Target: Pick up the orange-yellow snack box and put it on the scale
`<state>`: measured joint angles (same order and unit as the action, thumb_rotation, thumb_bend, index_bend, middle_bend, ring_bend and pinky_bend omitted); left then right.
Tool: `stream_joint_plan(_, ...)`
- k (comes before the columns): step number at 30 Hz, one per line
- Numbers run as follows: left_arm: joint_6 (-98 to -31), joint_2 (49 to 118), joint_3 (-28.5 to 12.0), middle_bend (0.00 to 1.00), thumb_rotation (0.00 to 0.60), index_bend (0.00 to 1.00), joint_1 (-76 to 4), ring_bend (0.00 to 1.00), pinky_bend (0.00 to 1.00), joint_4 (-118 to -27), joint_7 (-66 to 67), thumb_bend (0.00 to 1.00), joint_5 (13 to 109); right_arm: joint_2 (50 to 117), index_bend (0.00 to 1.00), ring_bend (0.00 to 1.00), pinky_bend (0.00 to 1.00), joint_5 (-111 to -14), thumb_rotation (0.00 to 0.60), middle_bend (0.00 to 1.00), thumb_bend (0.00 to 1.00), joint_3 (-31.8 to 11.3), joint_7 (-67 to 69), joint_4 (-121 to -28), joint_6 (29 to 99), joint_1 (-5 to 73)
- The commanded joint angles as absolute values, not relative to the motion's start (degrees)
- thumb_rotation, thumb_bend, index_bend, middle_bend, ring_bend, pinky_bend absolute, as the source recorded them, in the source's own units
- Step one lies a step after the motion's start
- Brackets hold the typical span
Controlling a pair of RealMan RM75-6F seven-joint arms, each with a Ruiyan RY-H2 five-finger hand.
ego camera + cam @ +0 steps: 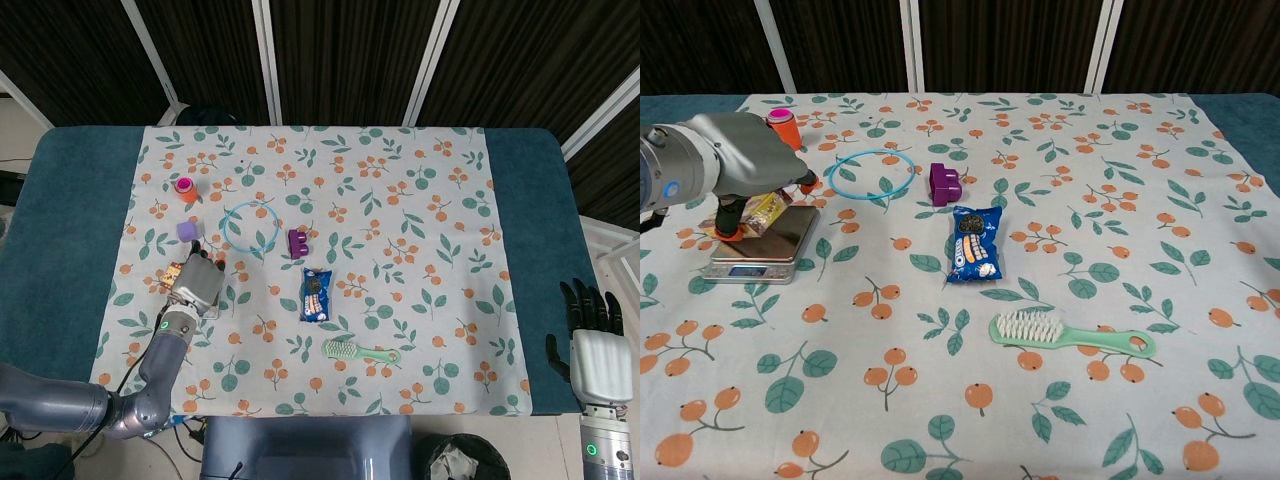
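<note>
The left hand (745,170) is letting go of the orange-yellow snack box (765,210), fingers opening around it, directly above the scale (755,255) (partly hidden). It should next lift clear of the box.

Both arms are grey with green ring lights; the left hand (196,283) silver-backed, the right hand (596,350) white-backed with black fingers.
</note>
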<state>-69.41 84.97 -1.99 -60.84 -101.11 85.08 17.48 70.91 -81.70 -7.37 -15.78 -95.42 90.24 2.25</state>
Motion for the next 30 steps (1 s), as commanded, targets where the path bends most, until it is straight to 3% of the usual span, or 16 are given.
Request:
stream_joint_plan(1,-70.47,85.61,-2.42,0.29,0.600,0.13,-61.51,0.10,0.04,-101.31,85.42,0.12,16.04,70.85,0.03,0.06,0.03,-81.68,0.600,0.07,0.51,-7.41,-15.68,-95.44,90.30,2.22)
stream_joint_plan(8,-72.87,85.65,-2.82,0.12,0.600,0.07,-62.00,0.00,0.00,-102.25,84.88,0.04,14.91,70.73,0.03,0.06,0.03,-81.68,0.600,0.07,0.51,-7.38,-15.41,-95.45,90.26,2.19)
stream_joint_plan(13,-74.55,85.21,-3.50,0.10,0.600,0.06,-61.65,0.00,0.00,-102.75,81.92,0.03,17.88,70.76,0.03,0.06,0.03,-81.62,0.600,0.07,0.51,-7.36,-15.42,-95.40,90.16,2.23)
stream_joint_plan(18,-76.99,84.26,-4.03,0.09,0.600,0.05,-59.38,0.00,0.01,-103.47,73.75,0.03,27.45,70.84,0.03,0.06,0.03,-81.72,0.600,0.07,0.51,-7.31,-15.54,-95.43,90.11,2.30)
stream_joint_plan(22,-74.71,80.03,-4.38,0.09,0.600,0.05,-55.61,0.00,0.01,-107.31,61.58,0.03,36.16,70.90,0.03,0.06,0.03,-81.66,0.600,0.07,0.51,-7.29,-15.54,-95.35,90.03,2.32)
stream_joint_plan(26,-74.33,75.37,-3.19,0.09,0.600,0.05,-49.31,0.00,0.01,-109.04,43.48,0.03,51.60,70.86,0.03,0.06,0.03,-81.79,0.600,0.07,0.51,-7.23,-15.60,-95.44,90.14,2.28)
stream_joint_plan(30,-79.13,71.76,0.34,0.09,0.600,0.05,-42.69,0.00,0.01,-106.99,29.95,0.03,66.48,70.92,0.03,0.06,0.03,-81.97,0.600,0.07,0.51,-7.15,-15.80,-95.52,90.22,2.28)
